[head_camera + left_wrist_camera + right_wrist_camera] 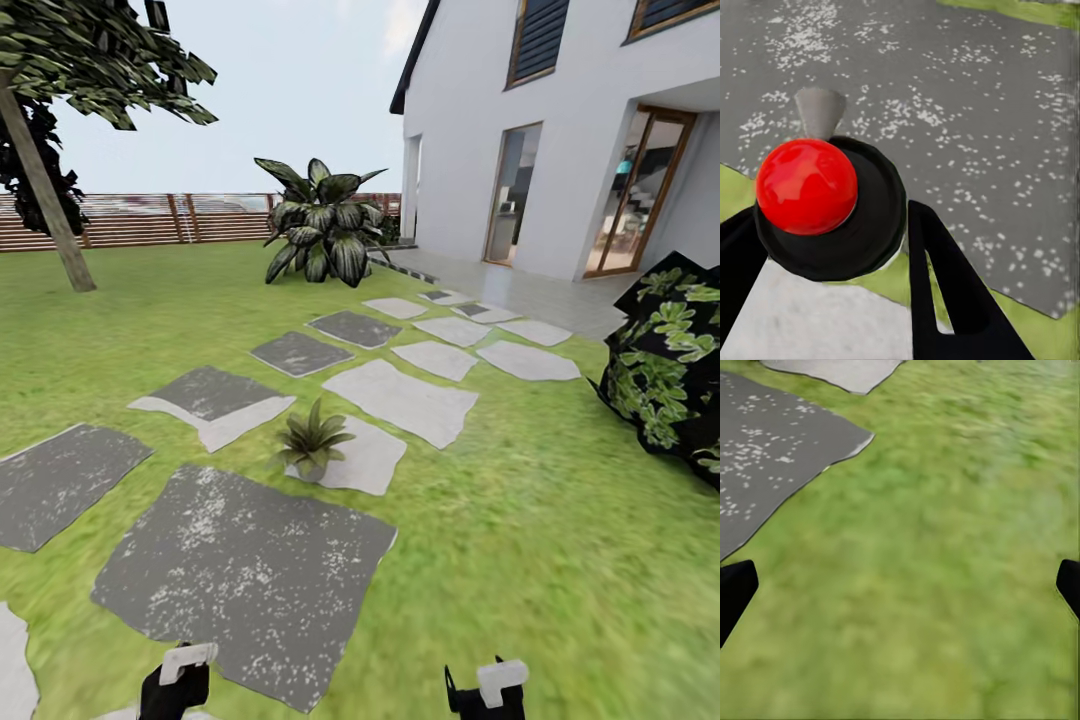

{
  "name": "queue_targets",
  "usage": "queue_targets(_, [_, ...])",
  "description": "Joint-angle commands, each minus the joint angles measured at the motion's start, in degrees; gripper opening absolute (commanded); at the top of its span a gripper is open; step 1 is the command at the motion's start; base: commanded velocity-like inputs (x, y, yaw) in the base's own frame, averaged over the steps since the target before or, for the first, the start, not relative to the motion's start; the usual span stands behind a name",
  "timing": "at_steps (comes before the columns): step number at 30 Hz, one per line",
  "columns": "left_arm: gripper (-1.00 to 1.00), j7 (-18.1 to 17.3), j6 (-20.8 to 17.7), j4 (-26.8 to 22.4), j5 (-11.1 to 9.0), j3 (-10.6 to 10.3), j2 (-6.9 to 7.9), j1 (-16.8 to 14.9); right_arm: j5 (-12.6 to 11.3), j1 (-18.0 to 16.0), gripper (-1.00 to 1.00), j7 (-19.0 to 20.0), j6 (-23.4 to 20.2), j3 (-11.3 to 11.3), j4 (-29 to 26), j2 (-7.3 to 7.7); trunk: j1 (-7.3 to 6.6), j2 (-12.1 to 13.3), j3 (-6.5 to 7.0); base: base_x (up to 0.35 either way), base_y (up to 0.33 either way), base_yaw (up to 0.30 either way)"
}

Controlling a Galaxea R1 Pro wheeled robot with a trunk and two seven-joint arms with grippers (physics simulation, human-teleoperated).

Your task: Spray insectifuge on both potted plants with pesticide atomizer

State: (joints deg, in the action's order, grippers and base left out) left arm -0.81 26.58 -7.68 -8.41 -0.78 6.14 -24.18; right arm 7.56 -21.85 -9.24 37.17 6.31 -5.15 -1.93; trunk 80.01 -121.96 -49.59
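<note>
The pesticide atomizer (pixel 806 186) has a round black body, a glossy red ball on top and a grey nozzle. It sits between the black fingers (pixel 945 292) of my left gripper (pixel 829 216), which is shut on it above a dark speckled stepping stone (pixel 250 570). One potted plant (pixel 312 445), a low green rosette, stands on a pale stone ahead of the left gripper (pixel 178 685) in the head view. My right gripper (pixel 490 690) hangs open over the lawn, with only grass between its fingertips in the right wrist view (pixel 900 589).
Flat stepping stones (pixel 405 400) lead across the green lawn toward a white house (pixel 560 140) with glass doors. A big broad-leaved bush (pixel 322 230) stands far ahead and a dark leafy shrub (pixel 670 370) at the right. A tree trunk (pixel 45 190) and a slatted wooden fence (pixel 150 220) close off the left.
</note>
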Motion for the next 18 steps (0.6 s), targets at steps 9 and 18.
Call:
queue_targets(9, [-1.0, -0.21, 0.02, -2.66, -0.29, -0.29, -0.24, -0.71, 0.49, -0.04, 1.0, -0.6, 0.0, 0.28, 0.05, 0.0, 0.02, -0.02, -0.05, 0.331, -0.047, 0.0])
queue_targets(18, [-1.0, -5.14, -8.71, -4.25, 19.39, -0.29, -0.14, -6.16, 2.27, -0.2, 1.0, 1.19, -0.37, 0.76, -9.21, 0.31, 0.02, -0.02, -0.05, 0.341, 0.0, 0.0])
